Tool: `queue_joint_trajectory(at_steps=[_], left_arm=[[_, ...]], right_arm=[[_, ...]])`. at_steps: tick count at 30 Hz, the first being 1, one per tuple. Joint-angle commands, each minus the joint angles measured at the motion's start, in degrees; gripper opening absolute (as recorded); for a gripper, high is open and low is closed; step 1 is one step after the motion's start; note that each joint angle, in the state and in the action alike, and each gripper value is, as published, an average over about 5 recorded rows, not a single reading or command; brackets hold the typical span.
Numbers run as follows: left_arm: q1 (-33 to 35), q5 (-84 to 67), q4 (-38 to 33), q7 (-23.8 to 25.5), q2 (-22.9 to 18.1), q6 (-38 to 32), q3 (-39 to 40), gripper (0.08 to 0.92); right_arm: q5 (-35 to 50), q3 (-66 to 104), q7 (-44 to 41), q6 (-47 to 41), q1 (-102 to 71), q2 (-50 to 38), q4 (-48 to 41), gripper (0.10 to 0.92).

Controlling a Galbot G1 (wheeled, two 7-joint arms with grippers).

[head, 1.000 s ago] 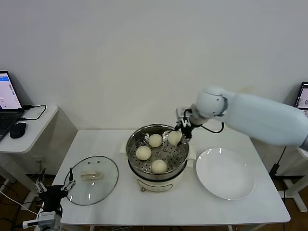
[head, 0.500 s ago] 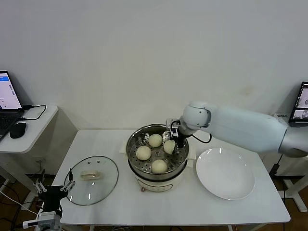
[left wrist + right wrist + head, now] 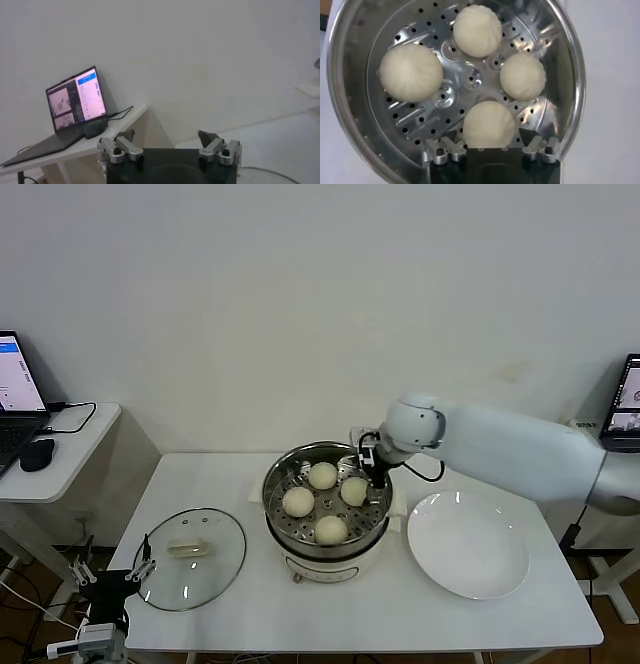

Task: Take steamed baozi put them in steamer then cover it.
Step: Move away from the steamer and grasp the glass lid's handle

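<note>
The right pincer (image 3: 491, 150) has just spread open, leaving the fourth baozi (image 3: 354, 490) on the steamer (image 3: 283, 467) tray, so only the cover (image 3: 190, 556), near the surface's front-left corner, remains.

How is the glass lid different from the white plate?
The glass lid is see-through with a cream handle; the white plate is solid white and bare. The lid lies left of the steamer, the plate right of it. Both are round and lie flat on the table.
</note>
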Motion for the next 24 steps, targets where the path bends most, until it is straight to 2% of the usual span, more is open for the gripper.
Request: queue_joint_trajectory(at_steps=[1, 6, 11, 14, 19, 24], left_arm=[[-0.03, 0.02, -0.30, 0.03, 0.16, 0.01, 0.15, 0.823], [0.09, -0.05, -0.30, 0.02, 0.32, -0.16, 0.01, 0.823], [0.10, -0.49, -0.29, -0.14, 0.27, -0.23, 0.36, 0.823], [-0.05, -0.98, -0.26, -0.53, -0.06, -0.21, 0.90, 0.823], [-0.32, -1.01, 0.24, -0.91, -0.71, -0.33, 1.99, 0.823], [-0.40, -0.72, 0.96, -0.77, -1.15, -1.14, 2.98, 0.823]], right_arm=[[2.68, 6.55, 2.76, -0.59, 0.09, -9.88, 9.55, 0.822], [10.05, 16.61, 18.31, 1.89, -9.51, -19.52, 16.71, 0.823], [16.14, 36.15, 34.89, 9.50, -32.87, -27.69, 24.15, 0.823], [15.79, 50.24, 41.67, 16.58, -50.65, -28.97, 27.22, 0.823], [6.91, 78.07, 46.10, 28.32, -80.87, -22.80, 28.00, 0.823], [-4.13, 96.22, 43.17, 40.05, -99.30, -8.33, 26.79, 0.823]])
